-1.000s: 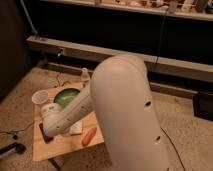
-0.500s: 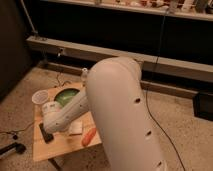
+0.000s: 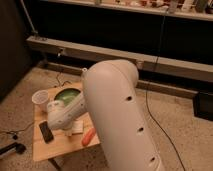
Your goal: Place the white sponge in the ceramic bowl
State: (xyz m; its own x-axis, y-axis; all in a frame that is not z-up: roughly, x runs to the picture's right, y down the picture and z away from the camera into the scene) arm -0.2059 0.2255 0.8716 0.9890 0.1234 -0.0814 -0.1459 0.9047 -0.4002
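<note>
The ceramic bowl [image 3: 64, 95], green inside, stands at the back of the small wooden table [image 3: 55, 147]. The white sponge [image 3: 78, 129] lies flat near the table's middle, partly covered by my arm. My large white arm [image 3: 117, 110] reaches down over the table in front of the bowl. My gripper [image 3: 69, 128] is at its lower end, right at the sponge's left edge and close to the table top; most of it is hidden by the wrist.
A white paper cup [image 3: 40, 99] stands left of the bowl. A black phone [image 3: 46, 131] lies at the table's left front. An orange-red object [image 3: 88, 136] lies right of the sponge. Cables run across the floor; a dark shelf wall stands behind.
My gripper has shifted a little to the right over the table. The sponge, bowl, cup and phone have not moved.
</note>
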